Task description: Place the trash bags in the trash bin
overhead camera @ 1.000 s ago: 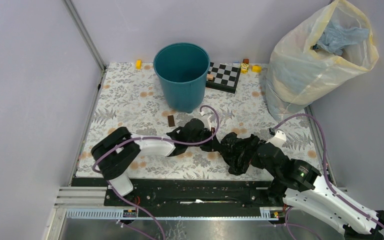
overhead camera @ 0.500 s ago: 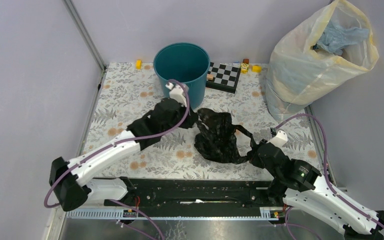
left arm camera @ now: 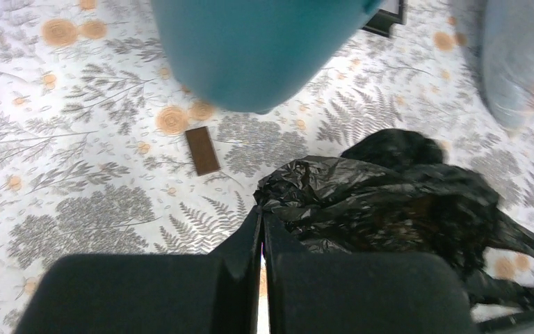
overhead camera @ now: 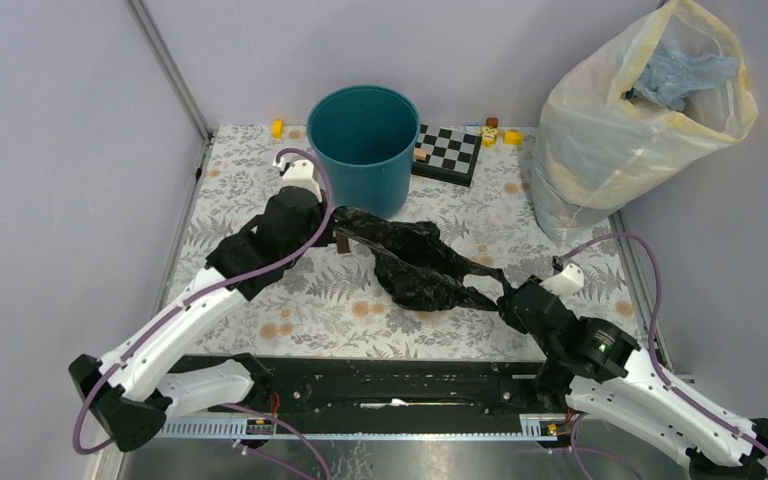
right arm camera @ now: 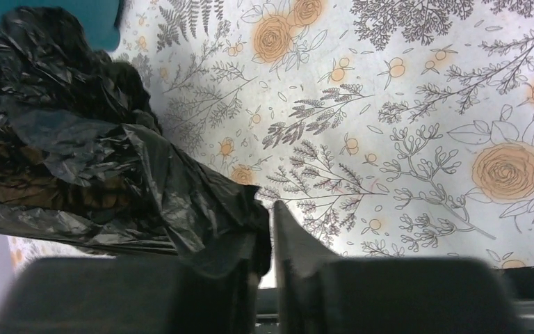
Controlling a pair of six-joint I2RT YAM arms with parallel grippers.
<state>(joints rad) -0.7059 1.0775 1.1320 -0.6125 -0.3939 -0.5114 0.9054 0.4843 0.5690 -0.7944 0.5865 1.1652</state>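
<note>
Trash bag (overhead camera: 415, 265) film runs as a crumpled black band across the middle of the table, from just in front of the trash bin toward the near right corner, outside the bin. It is strung between my two grippers.

My left arm reaches from the near left corner toward the middle. My left gripper (left arm camera: 261, 216) has its fingers pressed almost together, only a thin slit between them, with the left end of the film bunched at their tips. I take it as pinched there. Just in front of that end a small brown block (left arm camera: 201, 149) lies flat on the flowered tablecloth (overhead camera: 250, 200), close to the foot of the bin. A little yellow block (overhead camera: 276, 128) sits at the rear edge, toward the left corner.

The trash bin (overhead camera: 363, 150) stands upright at the rear edge, left of centre, its mouth open. The film's left end lies near the bin's base; I cannot tell whether they touch. A chessboard (overhead camera: 447, 152) lies just right of the bin along the rear edge.

My right gripper (right arm camera: 270, 219), near the near edge toward the right corner, is clamped narrow on the film's right end, with black plastic folded over one finger. A big pale sack (overhead camera: 640, 120) stands at the rear right corner.
</note>
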